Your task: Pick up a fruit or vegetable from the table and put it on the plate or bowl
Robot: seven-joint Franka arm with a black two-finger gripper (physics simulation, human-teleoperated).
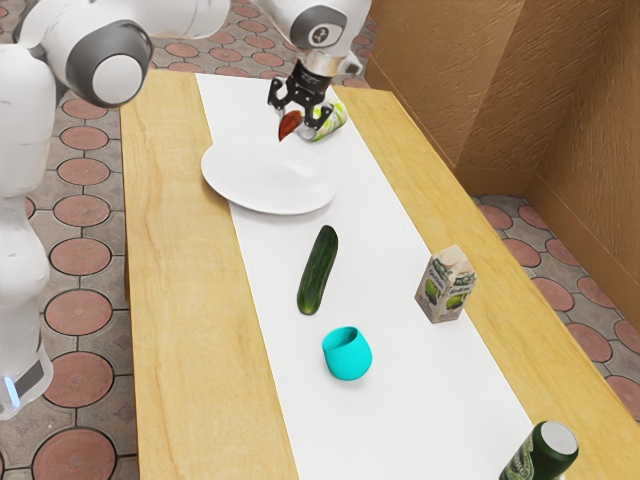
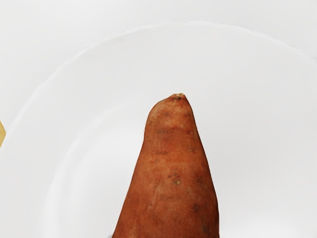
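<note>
Over the plate's far rim, toward the far end of the table (image 1: 180, 300), you have the sweet potato (image 1: 289, 125) hanging in the air, pointed end down. It is clamped between the two fingers of the gripper (image 1: 293, 112). The fingers stand only as far apart as the root is thick and press it from both sides; nothing else is in them. From the wrist camera you look down its reddish-brown length to the tip. Behind the tip lies the bare white of the plate (image 1: 262, 185), so the root is above the dish and, as far as you can judge, not resting on it.

By my reading that puts you past the halfway mark: the pick is done, and the root is off the table and over the dish. What is left is the lowering, the release, and drawing the hand clear. In the exterior view the root hangs nearer the plate's far rim than its middle. A small shift toward the centre before letting go would seem wise, since a tapered root may roll.

Just behind the gripper a green and white can (image 1: 328, 121) lies on the white runner (image 1: 400, 400). Along the runner toward the table's near end lie a cucumber (image 1: 318, 268) and then a teal cup (image 1: 347, 354). A carton (image 1: 445, 285) stands toward the edge on the exterior view's right, and a dark green can (image 1: 541, 455) at the near corner on that side. None of these needs touching.
</note>
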